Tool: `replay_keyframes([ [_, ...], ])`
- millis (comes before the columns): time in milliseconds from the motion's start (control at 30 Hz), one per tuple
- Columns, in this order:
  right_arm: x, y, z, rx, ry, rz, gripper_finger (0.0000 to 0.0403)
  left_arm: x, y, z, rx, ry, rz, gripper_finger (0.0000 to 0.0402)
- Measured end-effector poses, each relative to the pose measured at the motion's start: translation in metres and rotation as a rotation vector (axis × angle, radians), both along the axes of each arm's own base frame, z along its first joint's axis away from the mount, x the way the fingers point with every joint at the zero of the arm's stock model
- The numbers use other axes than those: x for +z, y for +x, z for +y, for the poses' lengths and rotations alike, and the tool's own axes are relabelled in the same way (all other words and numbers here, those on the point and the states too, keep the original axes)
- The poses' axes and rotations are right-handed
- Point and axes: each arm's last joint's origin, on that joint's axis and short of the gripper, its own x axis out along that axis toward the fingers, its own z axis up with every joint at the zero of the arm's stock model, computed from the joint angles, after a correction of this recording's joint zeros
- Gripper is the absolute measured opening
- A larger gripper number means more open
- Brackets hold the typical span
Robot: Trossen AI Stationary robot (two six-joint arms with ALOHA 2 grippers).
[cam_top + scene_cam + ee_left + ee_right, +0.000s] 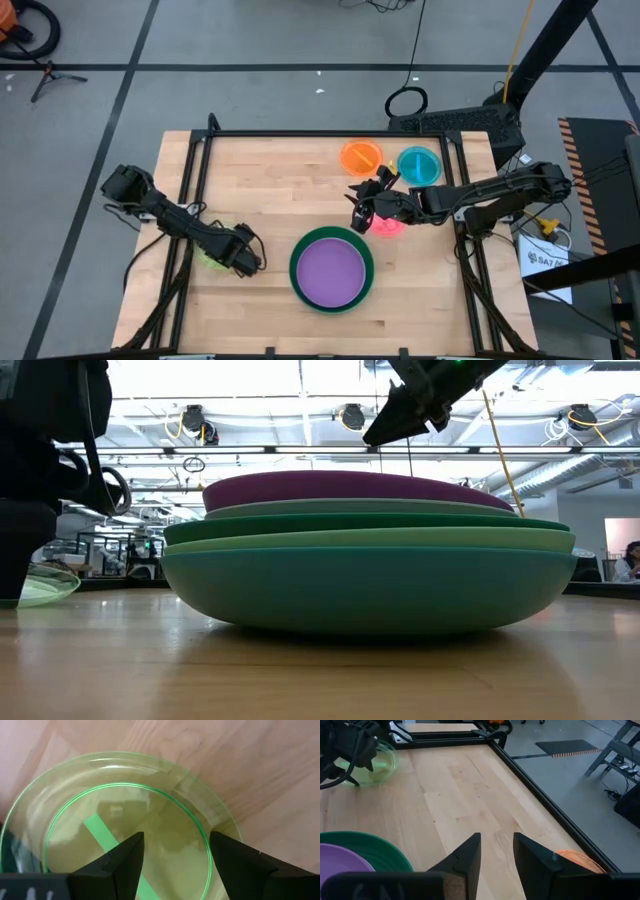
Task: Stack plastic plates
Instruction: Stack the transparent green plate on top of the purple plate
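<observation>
While the left end effector [175, 865] hangs low over the light green plate [120, 820] at the counter's [270, 170] left side, its 2 dark fingers [125, 860] stand well apart with nothing between them, framing the plate's inner floor in the left wrist view; the plate lies directly beneath it and shows no sign of being lifted. Across the counter, the right end effector [362, 208] hangs high above the table beside a small pink plate [389, 226], its fingers [465, 857] parted by a narrow gap and gripping nothing that the pictures show. Outward from it, an orange plate [361, 156] and a teal plate [419, 165] lie side by side near the far edge, both loose. Between the 2 arms, toward the near edge, stands the stack [332, 270]: the low view shows 5 plates nested, teal at the bottom and purple on top. The relation that matters for the left arm is that the stack lies to the right of its plate, so once closed on the rim it would need to carry the plate sideways toward the counter's middle. Being round, the plate has no long axis to align. For the 3 small plates, the right arm is clearly the nearer one.
</observation>
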Motion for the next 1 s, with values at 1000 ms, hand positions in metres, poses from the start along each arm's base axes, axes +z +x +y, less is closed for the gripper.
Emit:
replay_keyframes([
  [1000, 0.000, 0.000, 0.000, 0.000, 0.000, 0.001, 0.0107, 0.024, -0.007, -0.048, -0.522, -0.043, -0.193, 0.0234],
])
